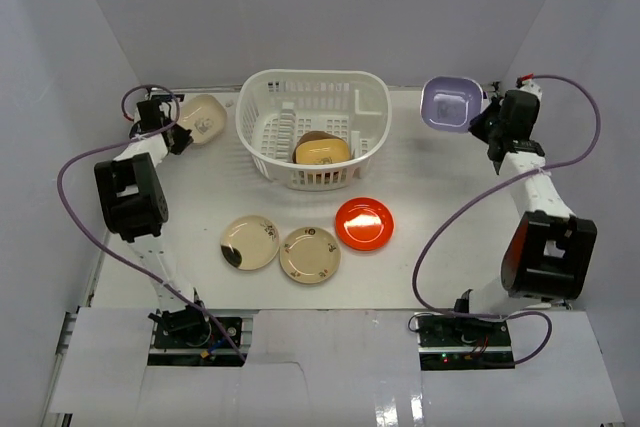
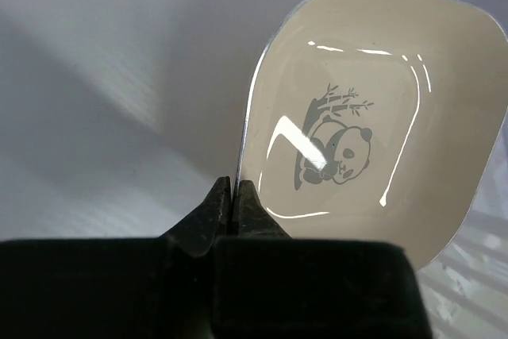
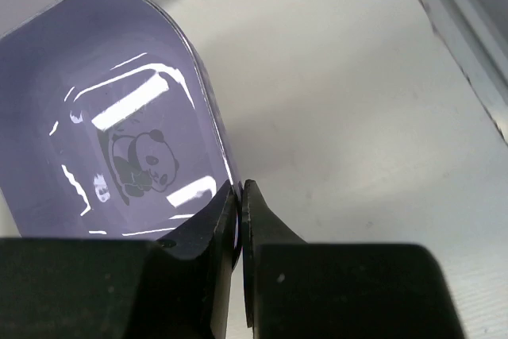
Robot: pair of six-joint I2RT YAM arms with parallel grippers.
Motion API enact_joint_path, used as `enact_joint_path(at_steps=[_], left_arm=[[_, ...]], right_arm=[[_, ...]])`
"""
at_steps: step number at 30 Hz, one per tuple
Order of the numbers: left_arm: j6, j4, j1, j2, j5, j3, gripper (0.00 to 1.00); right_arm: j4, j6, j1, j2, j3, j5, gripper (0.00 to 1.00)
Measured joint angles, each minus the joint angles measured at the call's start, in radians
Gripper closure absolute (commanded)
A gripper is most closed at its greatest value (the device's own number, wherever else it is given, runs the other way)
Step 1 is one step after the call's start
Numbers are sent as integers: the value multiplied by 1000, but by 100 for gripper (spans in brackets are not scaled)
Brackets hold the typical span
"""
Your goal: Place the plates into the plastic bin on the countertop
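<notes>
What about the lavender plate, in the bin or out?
Out. The right end effector pinches the lavender plate by its rim, to the right of the plastic bin.

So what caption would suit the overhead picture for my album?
Left gripper holds a cream dish, right gripper a lavender dish, flanking the white bin; three round plates wait.

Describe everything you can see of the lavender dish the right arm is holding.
The lavender dish is rounded-square, glossy and plastic-looking, with a raised rim and a dark panda drawing in its well. The right hand pinches its rim, holding it tilted with the well facing up toward the overhead camera, at the far right corner of the countertop, right of the white bin. It does not touch the countertop.
</notes>
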Motion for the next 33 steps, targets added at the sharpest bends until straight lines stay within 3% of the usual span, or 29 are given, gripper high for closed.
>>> enact_joint_path(at_steps=[5,8,14,17,24,27,28,31,33], left_arm=[[-32,12,0,-291,27,-165,100],[-51,35,0,-478,29,-234,100],[-71,69,-6,-767,72,-290,100],[-74,85,-45,-830,112,-299,100],[-58,54,-282,-861,161,-349,100],[-49,34,-352,-861,188,-359,100],[-47,29,-364,-861,192,-359,100],[-40,19,-386,-859,202,-358,100],[-31,-2,-401,-848,204,-347,100]], right_arm=[[29,4,76,-246,38,-28,92],[15,-10,212,-270,126,11,92],[-95,-46,525,-110,346,38,92],[-169,-50,601,-14,388,72,92],[-325,-30,705,192,446,169,90],[-376,-10,733,235,450,192,78],[-393,-3,741,249,460,197,67],[-422,6,756,276,494,211,47],[-434,13,761,277,504,215,41]])
